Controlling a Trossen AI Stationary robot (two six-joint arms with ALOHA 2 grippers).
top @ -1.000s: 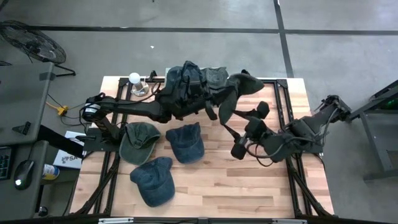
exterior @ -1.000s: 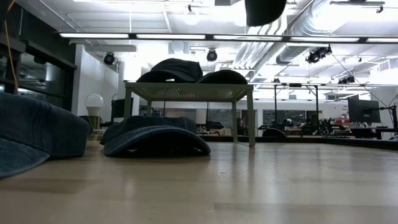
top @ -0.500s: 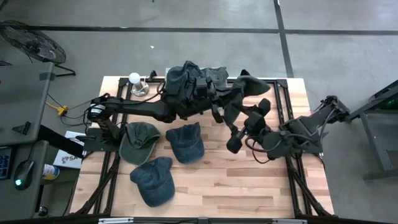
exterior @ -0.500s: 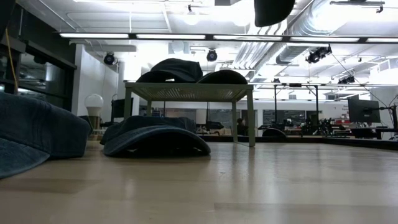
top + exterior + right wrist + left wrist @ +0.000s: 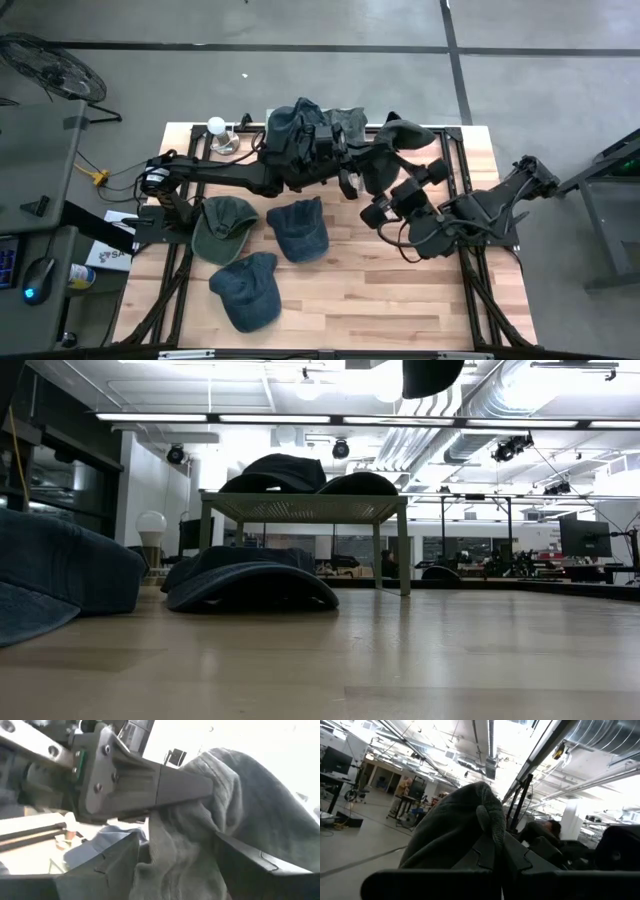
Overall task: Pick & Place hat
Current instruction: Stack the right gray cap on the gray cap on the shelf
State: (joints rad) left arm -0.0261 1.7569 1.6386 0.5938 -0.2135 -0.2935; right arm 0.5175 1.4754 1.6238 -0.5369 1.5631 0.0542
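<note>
The grey hat (image 5: 400, 135) hangs at the upper centre of the high view, pinched in the left pincer (image 5: 345, 172), which is clamped shut on its cloth. The right pincer (image 5: 405, 195) stands spread around the hat's lower edge. It looks soft, light and floppy, so the stiffer brim seems the better hold; the counter (image 5: 400, 290) offers open room at lower right

Two denim-blue caps (image 5: 297, 228) and an olive-green cap (image 5: 222, 226) lie on the pale wood table (image 5: 400, 300).

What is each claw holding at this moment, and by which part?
The left claw is shut on a fold of the grey-green hat, held above the table. The right claw stands open around the same hat, not closed on it.
</note>
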